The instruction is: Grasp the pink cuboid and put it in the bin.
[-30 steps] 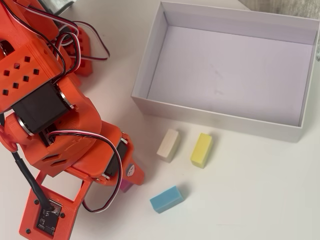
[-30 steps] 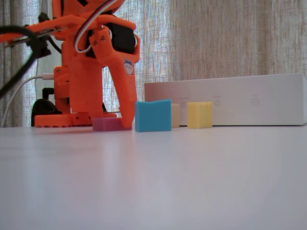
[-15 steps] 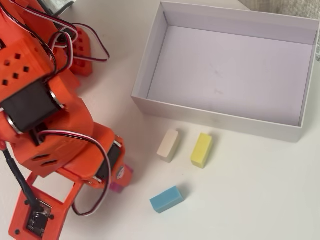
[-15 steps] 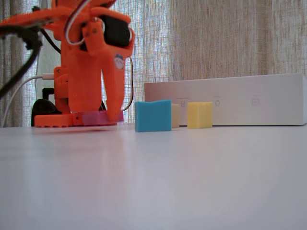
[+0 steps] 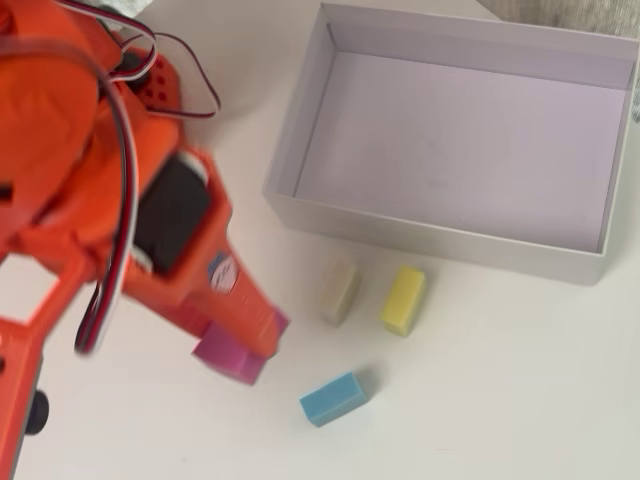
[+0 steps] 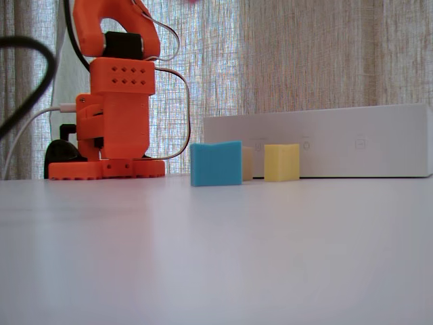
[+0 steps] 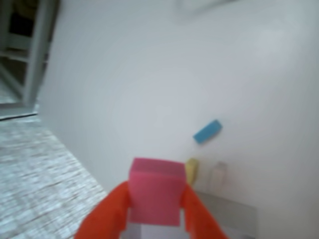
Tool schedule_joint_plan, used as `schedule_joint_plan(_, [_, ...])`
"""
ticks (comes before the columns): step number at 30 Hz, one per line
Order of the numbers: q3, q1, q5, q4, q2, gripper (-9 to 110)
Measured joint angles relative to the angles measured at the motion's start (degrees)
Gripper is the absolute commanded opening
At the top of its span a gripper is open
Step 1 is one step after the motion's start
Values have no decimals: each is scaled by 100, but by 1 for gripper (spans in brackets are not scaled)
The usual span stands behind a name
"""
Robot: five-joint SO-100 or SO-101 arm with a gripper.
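My orange gripper [image 5: 256, 338] is shut on the pink cuboid [image 5: 230, 357], which hangs in the air left of the small blocks in the overhead view. The wrist view shows the pink cuboid [image 7: 155, 199] clamped between the two orange fingers [image 7: 115, 209] of the gripper [image 7: 155, 193], high above the table. In the fixed view the gripper and cuboid are above the top edge; only the arm's lower part shows. The bin [image 5: 290, 160] lies open at the upper right of the overhead view, and its white side wall [image 6: 325, 149] stands behind the blocks.
A blue block [image 5: 332, 398] [image 6: 216, 163] [image 7: 207, 131], a yellow block [image 5: 403, 299] [image 6: 281, 162] and a beige block [image 5: 340, 292] [image 6: 247, 163] lie on the white table, the blue one farthest from the bin. Cables trail off the arm on the left.
The gripper closed on the pink cuboid on the table, then rose with it, leaving the fixed view at the top. The other blocks have not moved.
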Motion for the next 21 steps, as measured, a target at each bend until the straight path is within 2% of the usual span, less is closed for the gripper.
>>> schedule_joint_plan(8, [-554,-2083,-9,-589,18,-8])
schedule_joint_plan(13, [53,-3313,-149,-545,-202,-8])
schedule_joint_plan(19, [1354,-3700,-158,-677,-694,-7])
schedule_joint_plan(21, [1758,-3735,-158,-853,-738,-1])
